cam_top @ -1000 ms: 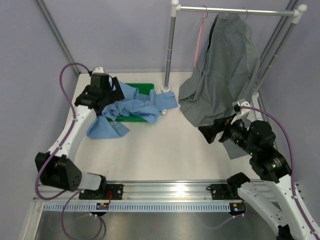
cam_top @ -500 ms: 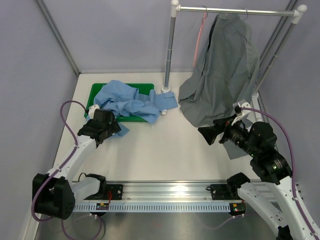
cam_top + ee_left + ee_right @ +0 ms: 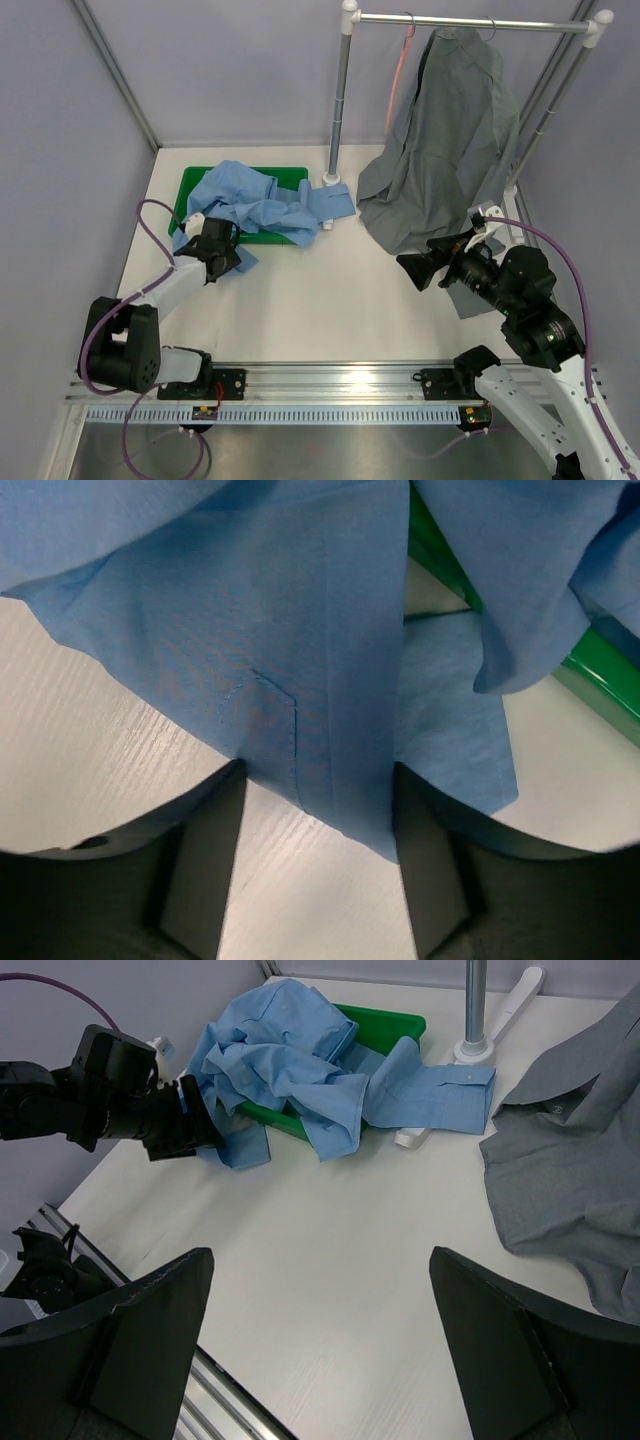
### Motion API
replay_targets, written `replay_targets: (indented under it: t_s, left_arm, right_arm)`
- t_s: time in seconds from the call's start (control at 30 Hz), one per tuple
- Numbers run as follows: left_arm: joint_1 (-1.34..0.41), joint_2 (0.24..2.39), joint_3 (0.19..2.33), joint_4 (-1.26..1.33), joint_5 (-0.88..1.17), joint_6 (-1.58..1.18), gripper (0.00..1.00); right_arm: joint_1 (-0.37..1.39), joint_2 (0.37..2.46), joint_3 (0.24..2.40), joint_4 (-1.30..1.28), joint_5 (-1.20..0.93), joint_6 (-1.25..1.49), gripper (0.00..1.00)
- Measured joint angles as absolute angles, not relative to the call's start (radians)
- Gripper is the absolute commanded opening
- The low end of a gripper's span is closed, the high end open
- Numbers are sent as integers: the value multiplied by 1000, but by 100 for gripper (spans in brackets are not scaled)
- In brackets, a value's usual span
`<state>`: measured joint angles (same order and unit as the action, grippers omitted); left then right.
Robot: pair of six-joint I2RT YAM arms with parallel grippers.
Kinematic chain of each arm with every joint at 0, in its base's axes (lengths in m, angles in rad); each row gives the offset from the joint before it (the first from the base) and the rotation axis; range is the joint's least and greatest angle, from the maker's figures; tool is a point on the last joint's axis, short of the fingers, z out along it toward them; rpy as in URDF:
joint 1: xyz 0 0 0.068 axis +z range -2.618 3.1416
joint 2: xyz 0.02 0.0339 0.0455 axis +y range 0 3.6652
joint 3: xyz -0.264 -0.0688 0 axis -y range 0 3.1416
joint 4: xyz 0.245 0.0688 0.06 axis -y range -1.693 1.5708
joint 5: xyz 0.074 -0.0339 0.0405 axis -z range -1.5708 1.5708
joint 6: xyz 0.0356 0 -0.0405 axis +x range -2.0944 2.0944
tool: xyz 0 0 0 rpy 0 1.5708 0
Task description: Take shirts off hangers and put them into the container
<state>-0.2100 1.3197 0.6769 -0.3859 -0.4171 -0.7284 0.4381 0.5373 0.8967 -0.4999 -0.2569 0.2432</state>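
Left tool [image 3: 318,780] has dropped to the bench [image 3: 330,290], jaws half-open astride the soft blue shirt [image 3: 262,210] hem; right tool [image 3: 320,1260] wide open, empty.

Blue shirt [image 3: 300,630]: matt woven cloth, stitched seams. Tray [image 3: 600,665]: glossy green plastic. Tabletop [image 3: 100,740]: matt white, fine ridged grain.
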Motion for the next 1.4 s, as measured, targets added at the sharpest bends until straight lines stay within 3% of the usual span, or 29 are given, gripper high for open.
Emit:
replay_targets:
  t_s: [0.13,0.17,0.23,0.53,0.87,1.1,1.4]
  left_arm:
    - [-210,1352,677,-372,-438,-740,27]
    - [-210,1359,677,-371,-443,-742,9]
    - [-210,1370,678,-376,-452,-747,0]
    - [-210,1315,776,-531,-542,-697,0]
    - [-208,1317,1127,-564,-688,-443,0]
    - [-228,1464,1322,-517,-660,-300,0]
    - [-316,1599,1534,-506,-510,-319,0]
  right_arm:
    - [438,537,897,-498,-257,244,99]
    - [438,537,897,-498,-257,244,99]
    - [438,537,897,-498,-257,244,100]
    - [438,538,895,-498,-273,244,99]
    - [438,539,895,-498,-282,244,99]
    - [438,542,895,-498,-281,244,100]
    - [438,560,895,-498,-281,244,100]
